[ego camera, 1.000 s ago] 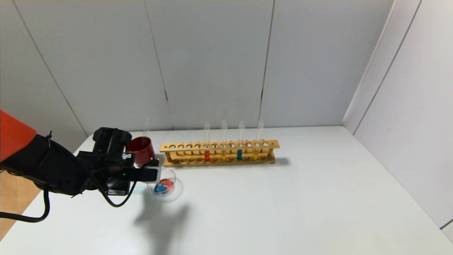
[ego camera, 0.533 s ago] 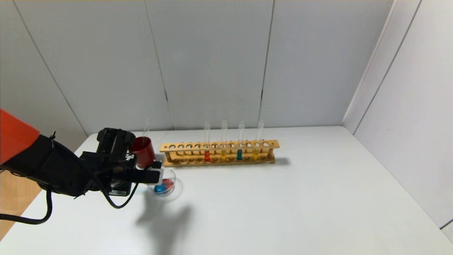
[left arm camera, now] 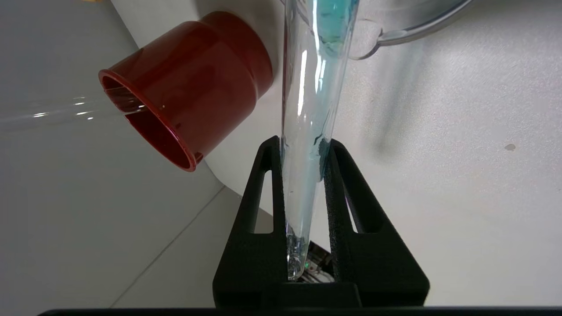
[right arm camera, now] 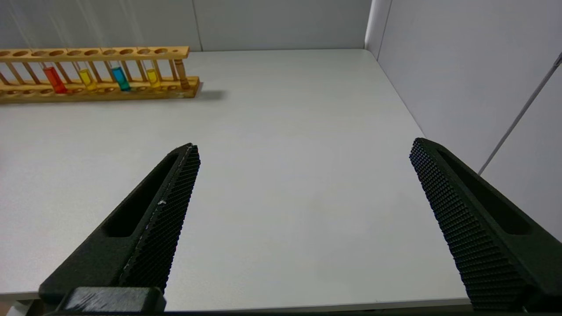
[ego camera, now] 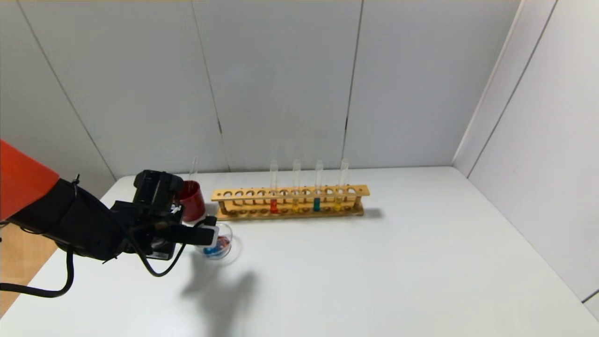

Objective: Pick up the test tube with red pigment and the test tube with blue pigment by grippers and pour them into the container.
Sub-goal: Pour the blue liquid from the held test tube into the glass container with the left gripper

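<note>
My left gripper [ego camera: 208, 235] is shut on a test tube with blue pigment [left arm camera: 307, 109], held tilted with its mouth over the container. The tube shows only blue streaks and a little liquid near its mouth. The container [ego camera: 232, 249], a low clear glass dish, holds red and blue liquid; its lip shows in the left wrist view [left arm camera: 412, 28]. A test tube with red pigment [ego camera: 273, 205] and another with blue pigment [ego camera: 317, 204] stand in the wooden rack [ego camera: 243, 194]. My right gripper [right arm camera: 303, 151] is open and empty above the table's near right part, outside the head view.
A dark red cup [ego camera: 193, 202] with an empty clear tube [ego camera: 193, 167] in it stands just behind the dish, close to my left gripper. Two yellow-liquid tubes [ego camera: 295, 204] stand in the rack. Grey wall panels close the back and right sides.
My left gripper with the blue tube has shifted a little to the right and farther over the dish. The rack, the cup and the right arm have not moved.
</note>
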Controlling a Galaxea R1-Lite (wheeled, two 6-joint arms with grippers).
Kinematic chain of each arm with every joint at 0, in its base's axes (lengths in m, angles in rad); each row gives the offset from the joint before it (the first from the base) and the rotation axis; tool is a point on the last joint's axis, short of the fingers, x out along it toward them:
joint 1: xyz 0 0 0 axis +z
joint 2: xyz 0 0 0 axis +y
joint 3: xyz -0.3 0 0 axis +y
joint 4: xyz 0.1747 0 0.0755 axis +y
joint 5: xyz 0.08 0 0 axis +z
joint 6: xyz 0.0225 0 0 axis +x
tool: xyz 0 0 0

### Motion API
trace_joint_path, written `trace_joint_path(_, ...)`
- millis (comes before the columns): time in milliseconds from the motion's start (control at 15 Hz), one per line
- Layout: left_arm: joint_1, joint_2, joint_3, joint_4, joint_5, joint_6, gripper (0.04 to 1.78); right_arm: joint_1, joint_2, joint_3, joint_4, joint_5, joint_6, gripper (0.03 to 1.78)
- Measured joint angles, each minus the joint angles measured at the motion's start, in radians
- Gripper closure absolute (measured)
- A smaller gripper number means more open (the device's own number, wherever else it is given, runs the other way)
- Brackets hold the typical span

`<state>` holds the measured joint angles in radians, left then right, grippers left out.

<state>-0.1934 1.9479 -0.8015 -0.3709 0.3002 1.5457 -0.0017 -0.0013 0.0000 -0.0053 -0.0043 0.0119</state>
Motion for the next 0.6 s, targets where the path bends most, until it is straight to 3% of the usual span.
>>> trace_joint_path(600, -0.045, 0.006, -0.018, 0.001, 0.071, 0.055, 1.50, 0.000, 0.000, 0.000, 0.000, 0.000, 0.000, 0.06)
